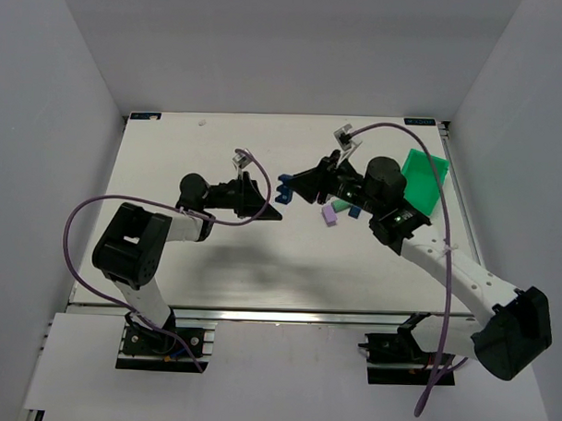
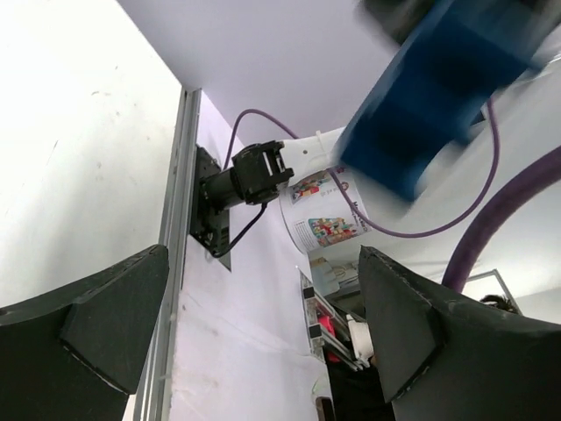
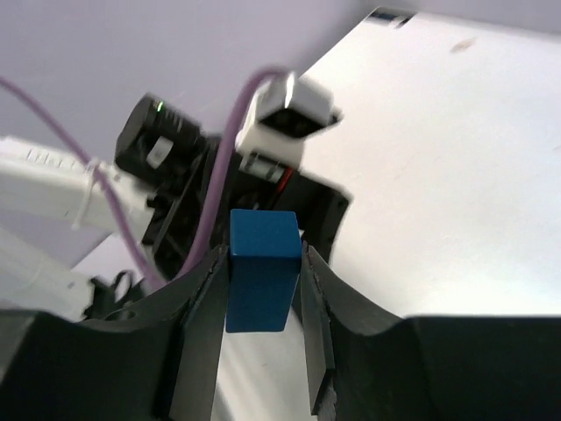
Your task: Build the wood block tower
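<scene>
My right gripper [image 3: 262, 279] is shut on a dark blue wood block [image 3: 261, 267], which stands upright between its pads above the table. From above, that blue block [image 1: 284, 189] hangs mid-air at the tip of the right gripper [image 1: 290, 189]. My left gripper [image 1: 266, 200] faces it from the left and is open. In the left wrist view the blue block [image 2: 438, 96] is a blur at the upper right, beyond the left gripper [image 2: 263, 329], whose wide-apart fingers [image 2: 114, 324] hold nothing. A lilac block [image 1: 330, 215] and another dark blue block [image 1: 353, 210] lie on the table under the right arm.
A bright green bin [image 1: 420, 181] lies tilted at the right side of the white table [image 1: 214, 273], behind the right arm's wrist. Purple cables loop over both arms. White walls enclose the table on three sides.
</scene>
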Available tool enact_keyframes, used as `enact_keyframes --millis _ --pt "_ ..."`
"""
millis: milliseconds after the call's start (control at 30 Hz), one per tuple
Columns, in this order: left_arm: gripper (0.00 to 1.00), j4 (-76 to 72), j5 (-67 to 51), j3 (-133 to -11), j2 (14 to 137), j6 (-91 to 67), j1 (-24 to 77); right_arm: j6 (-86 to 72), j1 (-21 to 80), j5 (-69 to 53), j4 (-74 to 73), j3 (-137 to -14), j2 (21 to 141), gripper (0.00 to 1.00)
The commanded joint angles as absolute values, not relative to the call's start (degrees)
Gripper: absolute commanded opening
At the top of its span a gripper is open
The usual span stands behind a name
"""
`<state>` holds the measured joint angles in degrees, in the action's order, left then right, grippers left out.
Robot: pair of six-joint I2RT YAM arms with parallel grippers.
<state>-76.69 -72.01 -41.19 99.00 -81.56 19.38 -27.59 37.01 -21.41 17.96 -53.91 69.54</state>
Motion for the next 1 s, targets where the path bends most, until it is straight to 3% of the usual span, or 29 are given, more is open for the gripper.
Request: enact_keyframes --millis 0,33,133,167,200,233,267,400,533,700,800,967 --pt "0.98 -100.8 -73.7 -40.4 98.4 -80.8 18.3 -17.1 36.2 -12.0 4.9 -62.0 67.8 0.00" --pt "0.98 -98.7 -74.2 -41.3 98.6 -80.3 17.9 -14.3 36.0 -10.2 0.4 -64.7 68.1 0.00" --pt "0.98 -65.2 -70.2 -48.7 98.7 -66.5 16.4 -9.7 35.8 -6.1 -9.3 -69.9 69.7 0.00" --pt "0.98 -31.2 -65.6 -52.8 98.5 -47.9 16.0 -9.1 35.8 -4.4 -11.2 -70.9 69.9 0.00" --pt "0.98 -10.8 -57.4 -58.5 98.5 -36.3 16.1 -9.0 35.8 -2.0 -12.6 -71.8 70.0 0.00" --pt "0.98 5.5 -27.6 -65.7 99.0 -28.3 17.5 -8.5 35.8 1.6 -13.2 -72.2 69.7 0.00" --pt "0.98 23.1 -16.0 -78.2 101.1 -23.3 18.4 -7.0 35.7 2.0 -13.5 -72.2 69.0 0.00" --pt "0.98 25.8 -17.9 -85.2 101.3 -23.0 15.3 -0.7 35.7 2.4 -16.8 -74.5 70.7 0.00" --pt "0.98 33.6 4.6 -85.9 95.9 -23.8 16.4 14.0 36.0 0.5 -22.1 -79.9 77.8 0.00" --pt "0.98 41.8 29.7 -75.4 83.4 -31.7 15.1 27.9 37.2 -2.3 -31.9 -91.3 90.5 0.00" --pt "0.98 43.0 33.4 -67.8 75.1 -38.1 15.3 39.2 38.8 -6.8 -39.6 -98.0 99.8 0.00" --pt "0.98 36.4 28.6 -58.1 63.9 -40.2 15.2 56.6 42.1 -8.7 -44.6 -98.1 108.2 0.00"
